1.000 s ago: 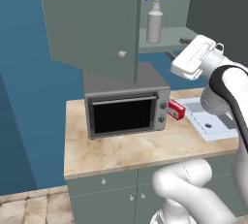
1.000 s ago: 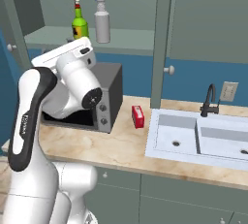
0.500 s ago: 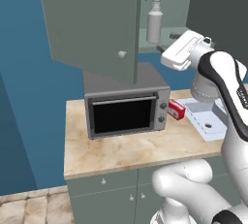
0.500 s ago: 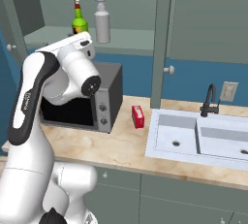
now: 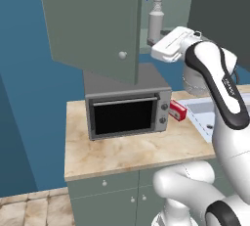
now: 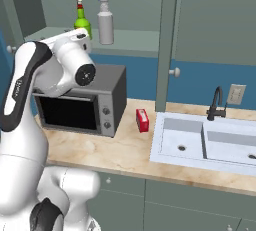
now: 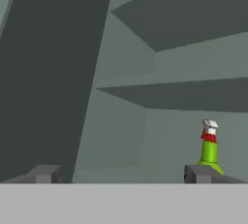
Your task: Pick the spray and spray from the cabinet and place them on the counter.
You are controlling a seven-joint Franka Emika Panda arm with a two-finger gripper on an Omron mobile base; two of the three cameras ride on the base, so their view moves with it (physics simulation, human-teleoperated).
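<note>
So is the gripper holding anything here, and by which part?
Nothing is held. The gripper is open and empty, short of the green trigger bottle in the cabinet.

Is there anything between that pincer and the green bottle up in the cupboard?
Nothing visible. In the hand view the open pincer looks straight into the cupboard, and the green bottle stands on the shelf past one fingertip with bare shelf before it. The grey-white bottle stands beside it, not in front.
</note>
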